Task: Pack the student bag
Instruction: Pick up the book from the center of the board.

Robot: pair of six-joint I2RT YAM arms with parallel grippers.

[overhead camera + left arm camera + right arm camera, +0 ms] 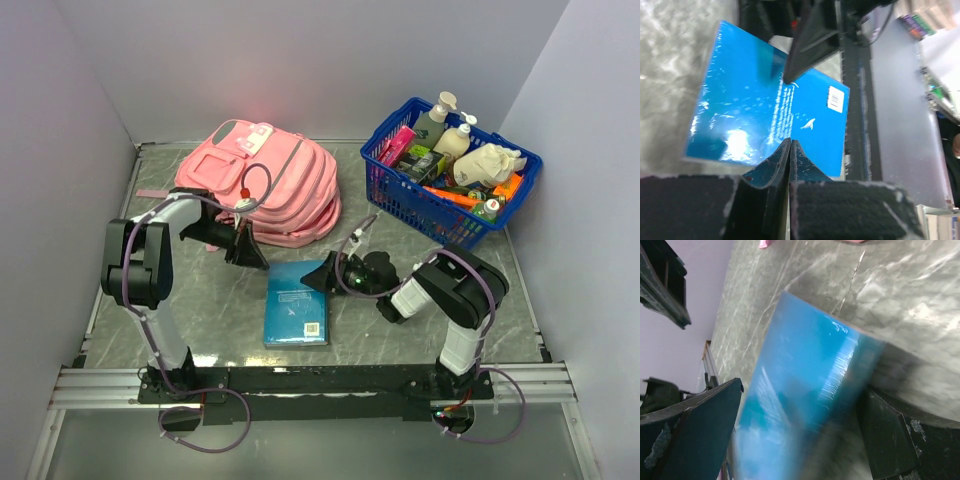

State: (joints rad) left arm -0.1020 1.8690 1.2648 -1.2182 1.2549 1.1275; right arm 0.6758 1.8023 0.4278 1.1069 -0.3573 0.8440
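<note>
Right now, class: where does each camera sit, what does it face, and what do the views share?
Top external: above, behind the bases, looking down on student bag, blue basket, blue book; left gripper, right gripper show.
Left wrist: on left arm, facing the book; its fingers shut.
Right wrist: close to the book; its fingers open.
Shared: the book, in all.

Black-and-white arms [165, 335], purple cables [246, 420] — black wedge-shaped claw fingers [695, 435], scuffed pads [850, 212]

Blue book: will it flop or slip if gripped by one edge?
Probably stiff: the blue book lies flat with straight edges. Its glossy cover shows glare, so it may slip in a grip or slide on the table. Flat, it should not roll.
</note>
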